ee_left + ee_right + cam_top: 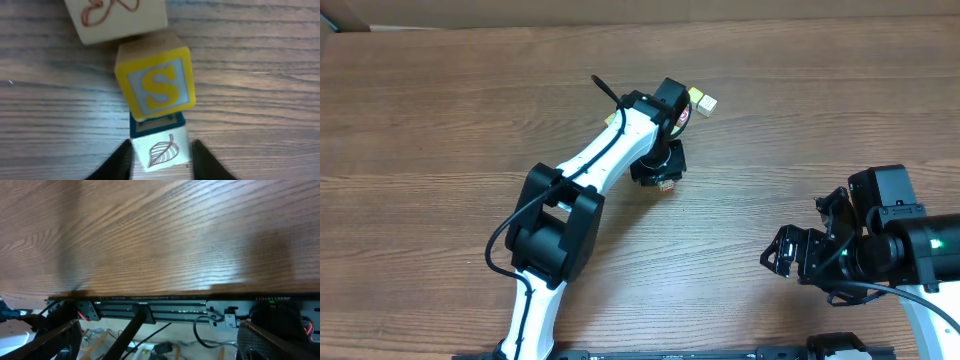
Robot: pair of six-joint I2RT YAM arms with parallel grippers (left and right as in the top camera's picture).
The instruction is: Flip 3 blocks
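In the left wrist view three blocks lie in a row on the wooden table [260,100]. The farthest has a cream face with a reddish-brown drawing [120,17]. The middle one has a yellow S on pale blue [156,82]. The nearest carries a leaf drawing [161,150], and my left gripper [162,162] is shut on it, a dark finger [119,161] on each side. From overhead the left gripper [665,178] points down over a pale cube [667,185], and at least four more cubes [704,101] show around the arm. My right gripper [798,256] stands open and holds nothing.
The right wrist view looks past the table's front edge [150,294] at a metal rail [150,307], cables and the floor below, with the right gripper [160,340] spread wide. The left arm [600,160] crosses the middle of the table [440,120].
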